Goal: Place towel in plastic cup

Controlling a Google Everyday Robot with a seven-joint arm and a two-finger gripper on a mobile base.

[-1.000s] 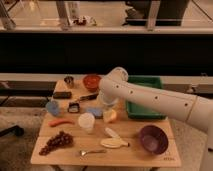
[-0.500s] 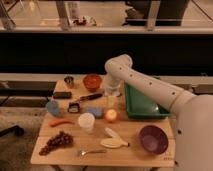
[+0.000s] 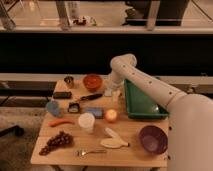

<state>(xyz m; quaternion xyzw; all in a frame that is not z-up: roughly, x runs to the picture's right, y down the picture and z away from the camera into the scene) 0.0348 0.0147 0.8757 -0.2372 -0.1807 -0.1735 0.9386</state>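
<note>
My claw [image 3: 112, 93] hangs low over the bench [image 3: 75, 150], just left of the green tray [image 3: 142, 102]. Can't tell if it's pinching anything.

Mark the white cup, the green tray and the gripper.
white cup [image 3: 86, 122], camera view, side wall.
green tray [image 3: 139, 105], camera view, bare floor.
gripper [image 3: 111, 93], camera view, its tip, just left of the green tray.

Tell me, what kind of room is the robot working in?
Probably a lab or office test space, not a home kitchen: a wooden table holds grapes, a purple bowl and a green tray, with glass panels behind. The end effector is near the table's back, beside the tray.
</note>
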